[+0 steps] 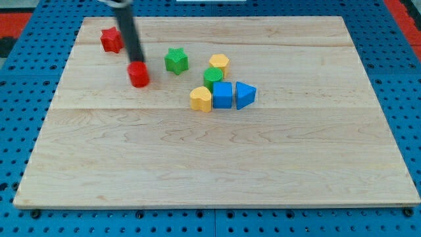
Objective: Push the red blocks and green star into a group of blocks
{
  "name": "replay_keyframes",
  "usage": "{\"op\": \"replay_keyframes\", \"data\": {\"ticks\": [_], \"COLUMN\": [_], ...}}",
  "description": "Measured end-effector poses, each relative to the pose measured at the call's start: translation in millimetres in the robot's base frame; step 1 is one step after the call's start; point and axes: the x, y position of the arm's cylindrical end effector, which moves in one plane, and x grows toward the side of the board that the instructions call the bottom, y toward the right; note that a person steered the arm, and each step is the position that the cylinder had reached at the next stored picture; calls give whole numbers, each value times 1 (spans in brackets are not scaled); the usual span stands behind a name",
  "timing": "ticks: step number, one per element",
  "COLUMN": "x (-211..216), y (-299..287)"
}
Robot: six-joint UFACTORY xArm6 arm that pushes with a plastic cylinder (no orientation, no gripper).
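A red star block (110, 39) lies near the board's top left. A small red round block (139, 74) sits below and right of it. My tip (137, 62) rests against the top of that red round block. A green star (175, 60) lies to the right of my tip, apart from the red blocks. Further right is a cluster: a yellow hexagon block (220, 63), a green round block (212, 77), a yellow heart-like block (201, 99), a blue cube (223, 95) and a blue triangular block (245, 95).
The wooden board (217, 164) lies on a blue perforated table (20, 118). The dark rod rises from my tip out of the view's top.
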Motion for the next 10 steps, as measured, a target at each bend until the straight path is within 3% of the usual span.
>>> {"op": "replay_keyframes", "data": {"ticks": [1, 2, 3, 4, 5, 7, 9, 10], "x": [-7, -16, -43, 3, 35, 11, -107, -96], "y": [-47, -57, 1, 47, 37, -140, -119, -104]}}
